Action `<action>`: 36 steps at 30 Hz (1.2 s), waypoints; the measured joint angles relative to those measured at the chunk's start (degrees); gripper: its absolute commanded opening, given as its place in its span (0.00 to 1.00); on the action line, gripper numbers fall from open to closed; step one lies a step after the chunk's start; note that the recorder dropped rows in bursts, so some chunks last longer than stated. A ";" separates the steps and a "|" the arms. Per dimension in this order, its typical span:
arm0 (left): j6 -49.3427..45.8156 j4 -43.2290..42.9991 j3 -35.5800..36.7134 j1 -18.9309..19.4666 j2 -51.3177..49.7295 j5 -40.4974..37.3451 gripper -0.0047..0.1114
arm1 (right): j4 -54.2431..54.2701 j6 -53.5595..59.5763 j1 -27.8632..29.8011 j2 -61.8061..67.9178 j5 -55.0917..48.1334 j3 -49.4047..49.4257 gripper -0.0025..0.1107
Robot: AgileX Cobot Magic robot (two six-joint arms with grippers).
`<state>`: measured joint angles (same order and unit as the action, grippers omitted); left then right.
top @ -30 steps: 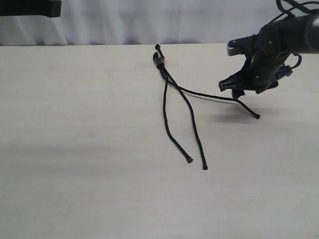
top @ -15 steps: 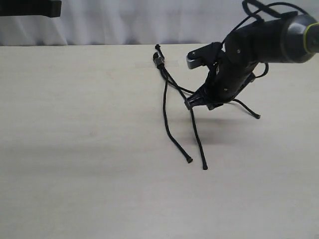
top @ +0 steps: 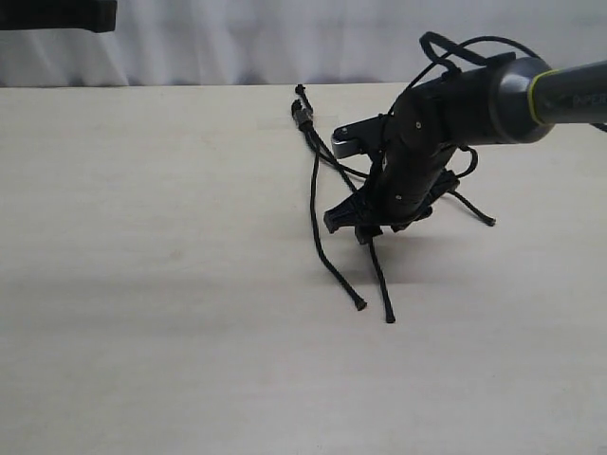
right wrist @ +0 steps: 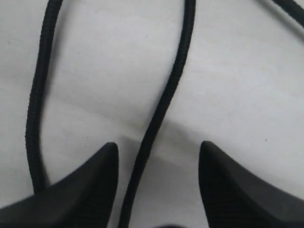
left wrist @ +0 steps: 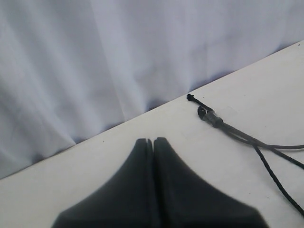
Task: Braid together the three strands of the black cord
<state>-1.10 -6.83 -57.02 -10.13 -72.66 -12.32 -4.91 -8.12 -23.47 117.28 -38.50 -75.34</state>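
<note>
Exterior view: the right gripper point(top: 349, 226) stands low over the table point(top: 142, 284), above the middle of the black cord point(top: 314, 194).
Cord position: its bound end point(top: 303, 114) lies near the far edge of the table, about mid-width. The three strands point(top: 327, 256) fan out from there toward the camera.
Obstruction: the right arm covers the middle run of two strands. One tip point(top: 491, 223) shows beyond the arm on the right, and the other two tips lie in the open in front of the gripper.
Surroundings: a white curtain point(top: 237, 38) hangs behind the table. A dark bar point(top: 52, 14) sits in the upper left corner. The robot's own cable point(top: 446, 47) loops above the right wrist.
Right gripper: in the right wrist view point(right wrist: 156, 149) the jaws stand apart. One strand point(right wrist: 166, 104) runs between them with a gap on each side and nothing is clamped. A second strand point(right wrist: 35, 104) lies just beside one finger point(right wrist: 102, 166).
Left gripper: in the left wrist view point(left wrist: 153, 141) the jaws are pressed together on nothing, well apart from the bound end point(left wrist: 209, 115).
Materials: the cord is thin and matte, with a fine woven surface and small blunt tips.
Table surface: pale, smooth, faint wood grain.
Curtain: soft vertical folds.
Fingers: matte black, broad at the base and tapering to rounded points.
</note>
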 measured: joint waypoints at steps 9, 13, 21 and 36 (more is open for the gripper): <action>0.00 0.00 0.00 0.00 0.00 0.00 0.04 | 0.74 1.74 0.00 2.82 -0.55 0.00 0.23; 0.00 0.00 0.00 0.00 0.00 0.00 0.04 | 3.27 5.77 0.00 3.05 -0.36 -0.11 0.06; 0.00 0.00 0.00 0.00 0.00 0.00 0.04 | 10.03 8.79 0.00 -8.12 -0.72 0.12 0.06; 0.00 0.00 0.00 0.00 0.00 0.00 0.04 | 29.61 20.05 -5.04 -4.59 6.40 0.12 0.06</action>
<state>-1.10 -6.83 -57.02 -10.13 -72.66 -12.32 24.70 11.93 -28.51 112.69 -32.10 -75.21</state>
